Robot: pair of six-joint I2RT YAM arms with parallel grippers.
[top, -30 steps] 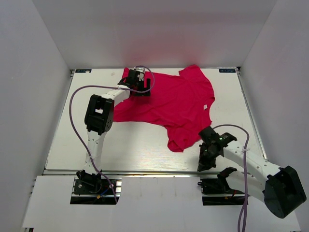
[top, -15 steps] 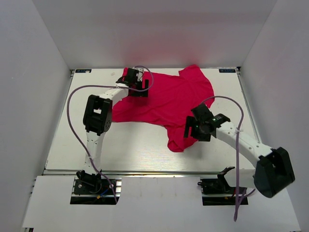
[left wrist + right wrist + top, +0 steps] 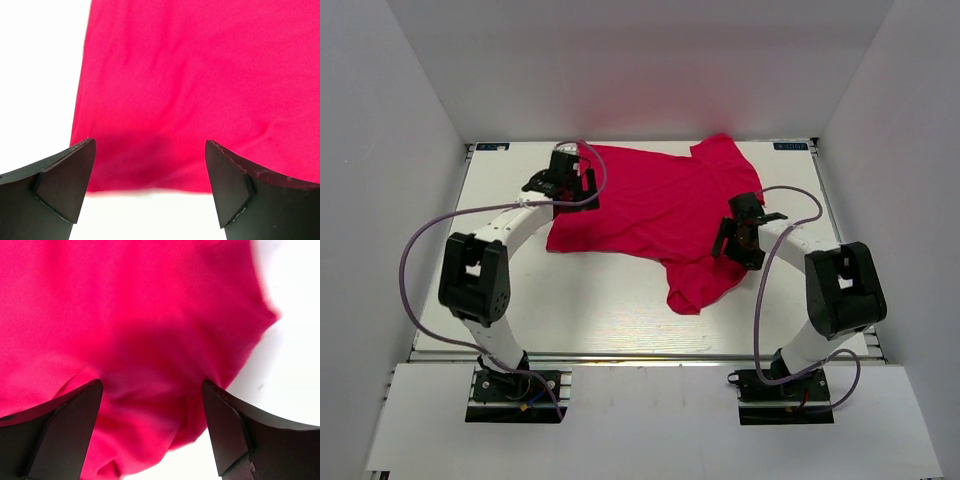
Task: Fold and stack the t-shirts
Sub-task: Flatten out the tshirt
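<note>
Shirt (image 3: 660, 215) is spread flat on the far half of the table (image 3: 600, 300) in the top view, one sleeve trailing toward 6 o'clock. Left gripper (image 3: 568, 188) is set over its 9 o'clock edge, right gripper (image 3: 738, 238) over its 3 o'clock edge. Left wrist: jaws are held wide above a cloth corner. Right wrist: jaws are spread wide over rumpled cloth; contact cannot be told.

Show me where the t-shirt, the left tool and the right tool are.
t-shirt (image 3: 655, 210), top external view, middle of the cloth.
left tool (image 3: 149, 145), left wrist view, midway between its fingertips.
right tool (image 3: 152, 383), right wrist view, midway between its fingertips.
</note>
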